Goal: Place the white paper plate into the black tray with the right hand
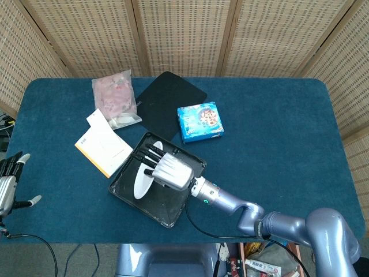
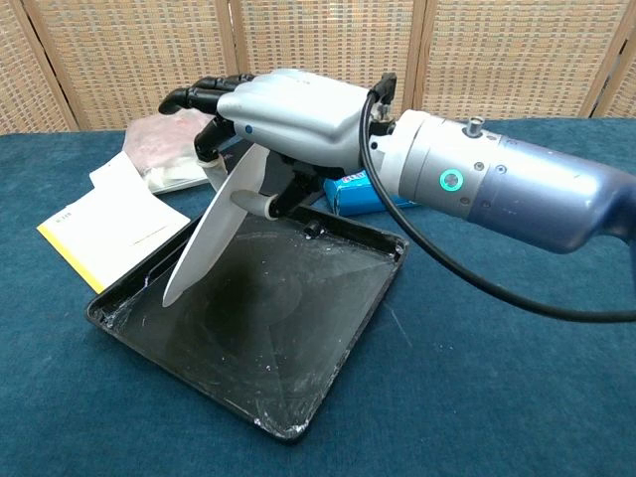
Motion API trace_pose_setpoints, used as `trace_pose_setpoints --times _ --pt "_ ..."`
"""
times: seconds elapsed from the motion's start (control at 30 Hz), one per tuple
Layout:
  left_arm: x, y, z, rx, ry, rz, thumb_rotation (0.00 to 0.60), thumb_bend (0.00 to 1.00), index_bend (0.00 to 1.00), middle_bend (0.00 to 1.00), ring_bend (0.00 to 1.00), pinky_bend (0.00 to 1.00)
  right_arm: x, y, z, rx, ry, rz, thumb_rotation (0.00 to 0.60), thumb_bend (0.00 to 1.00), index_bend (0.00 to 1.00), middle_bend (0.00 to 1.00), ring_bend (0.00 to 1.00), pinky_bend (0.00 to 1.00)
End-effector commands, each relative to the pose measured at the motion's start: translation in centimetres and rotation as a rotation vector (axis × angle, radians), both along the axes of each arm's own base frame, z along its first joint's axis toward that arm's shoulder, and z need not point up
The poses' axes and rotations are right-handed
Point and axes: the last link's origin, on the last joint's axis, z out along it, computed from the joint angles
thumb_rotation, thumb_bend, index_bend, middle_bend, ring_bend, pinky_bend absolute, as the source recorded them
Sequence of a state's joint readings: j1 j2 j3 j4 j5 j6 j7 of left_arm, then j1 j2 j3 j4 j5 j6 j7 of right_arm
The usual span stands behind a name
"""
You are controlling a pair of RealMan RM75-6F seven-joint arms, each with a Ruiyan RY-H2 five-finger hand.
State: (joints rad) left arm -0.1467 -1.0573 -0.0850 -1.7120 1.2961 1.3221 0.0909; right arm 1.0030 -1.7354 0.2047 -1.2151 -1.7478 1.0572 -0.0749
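Observation:
My right hand (image 2: 283, 119) holds the white paper plate (image 2: 214, 234) by its upper rim, fingers over the top and thumb underneath. The plate is tilted steeply on edge, its lower rim down inside the black tray (image 2: 328, 378), toward the tray's left side. In the head view the right hand (image 1: 170, 167) hovers over the black tray (image 1: 167, 210), with the plate (image 1: 143, 180) showing as a white sliver left of it. My left hand (image 1: 10, 184) hovers at the table's left edge, fingers apart and holding nothing.
A yellow-and-white booklet (image 1: 104, 149) lies just left of the tray. Behind it are a pink bag (image 1: 114, 95), a black mat (image 1: 167, 101) and a blue box (image 1: 199, 121). A black cable (image 2: 477, 278) trails from the right wrist.

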Motion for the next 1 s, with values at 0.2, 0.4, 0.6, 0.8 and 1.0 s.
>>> trace_pose_setpoints --times 0.2,0.4,0.6,0.8,1.0 --pt "-0.1 0.1 -0.2 -0.011 0.005 0.006 0.600 0.00 0.00 0.00 0.00 0.00 -1.6 -0.3 -0.1 -0.051 0.264 -0.056 0.600 0.00 0.00 0.00 0.00 0.00" --pt "0.1 -0.1 -0.2 -0.008 0.003 -0.001 0.600 0.00 0.00 0.00 0.00 0.00 -2.4 0.5 1.6 -0.118 0.339 -0.071 0.600 0.00 0.00 0.00 0.00 0.00" --pt "0.4 -0.5 -0.1 -0.009 0.006 -0.015 0.600 0.00 0.00 0.00 0.00 0.00 -4.5 1.4 4.7 -0.202 0.403 -0.087 0.600 0.00 0.00 0.00 0.00 0.00" --pt "1.0 -1.1 0.0 -0.006 0.002 -0.044 0.600 0.00 0.00 0.00 0.00 0.00 -9.3 2.6 8.9 -0.300 0.537 -0.150 0.600 0.00 0.00 0.00 0.00 0.00" --pt "1.3 -1.6 0.2 0.007 0.002 -0.069 0.600 0.00 0.00 0.00 0.00 0.00 -14.0 3.4 11.9 -0.346 0.531 -0.263 0.600 0.00 0.00 0.00 0.00 0.00"
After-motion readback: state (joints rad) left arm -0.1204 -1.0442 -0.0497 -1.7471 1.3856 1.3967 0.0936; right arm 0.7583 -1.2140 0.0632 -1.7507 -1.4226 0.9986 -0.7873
